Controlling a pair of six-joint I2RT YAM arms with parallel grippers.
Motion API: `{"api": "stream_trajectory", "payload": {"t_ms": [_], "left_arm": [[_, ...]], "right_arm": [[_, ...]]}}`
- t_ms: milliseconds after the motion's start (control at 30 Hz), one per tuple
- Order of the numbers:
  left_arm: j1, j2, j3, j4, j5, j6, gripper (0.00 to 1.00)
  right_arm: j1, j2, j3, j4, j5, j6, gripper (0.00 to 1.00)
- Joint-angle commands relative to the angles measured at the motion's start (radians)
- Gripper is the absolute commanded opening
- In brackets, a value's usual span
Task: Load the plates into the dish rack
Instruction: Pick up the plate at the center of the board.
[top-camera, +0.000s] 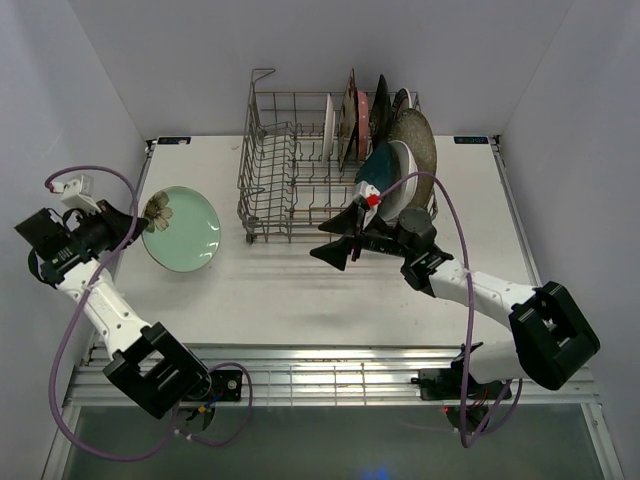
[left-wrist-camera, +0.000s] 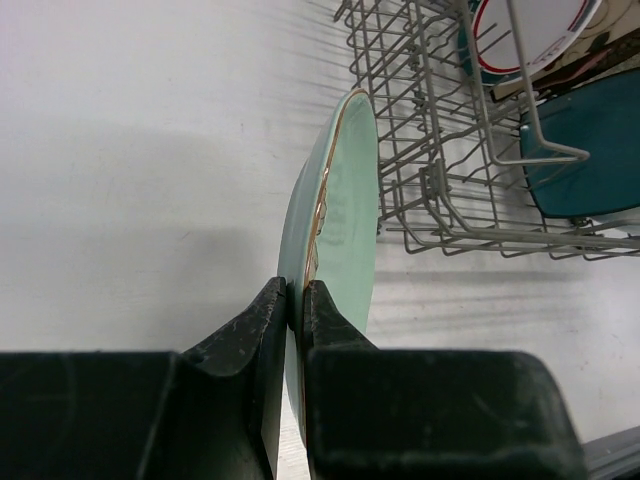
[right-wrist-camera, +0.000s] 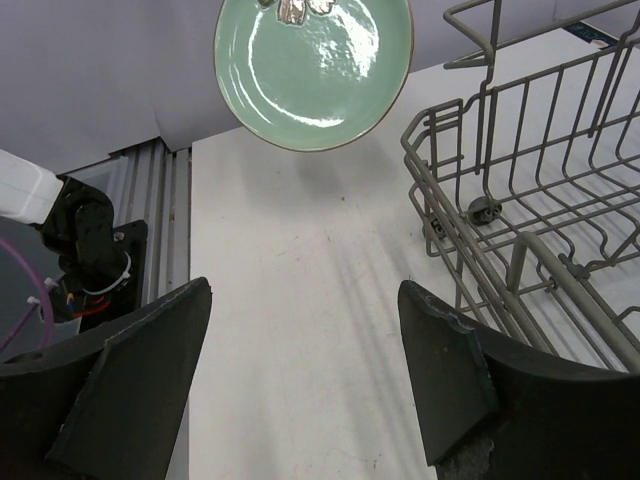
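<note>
My left gripper (left-wrist-camera: 296, 296) is clamped on the rim of the pale green plate (left-wrist-camera: 345, 200) — the plate runs straight out from my fingers, edge-on to the wrist, its hollow face toward the dish rack (left-wrist-camera: 450, 190) just beside it. My right gripper (right-wrist-camera: 303, 300) hangs spread wide and empty by the rack's near side — other plates (top-camera: 385, 140) stand in its right end.

White tabletop (top-camera: 300, 290), plain pale walls (top-camera: 180, 60) L/R + back, alu rails (top-camera: 330, 375) at near edge.
</note>
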Motion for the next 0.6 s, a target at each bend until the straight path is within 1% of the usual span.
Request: {"api": "stream_trajectory", "payload": {"t_ms": [0, 167, 400, 567], "left_arm": [[0.006, 0.016, 0.112, -0.054, 0.15, -0.025, 0.0], [0.006, 0.03, 0.188, -0.091, 0.212, -0.052, 0.0], [0.004, 0.013, 0.305, -0.133, 0.227, -0.084, 0.0], [0.004, 0.005, 0.36, -0.186, 0.281, -0.091, 0.0]], "right_arm": [[0.006, 0.034, 0.063, 0.09, -0.066, 0.056, 0.8], [0.006, 0.091, 0.078, 0.158, -0.08, 0.099, 0.83], [0.006, 0.138, 0.087, 0.221, -0.089, 0.147, 0.85], [0.006, 0.187, 0.109, 0.296, -0.137, 0.225, 0.87]]}}
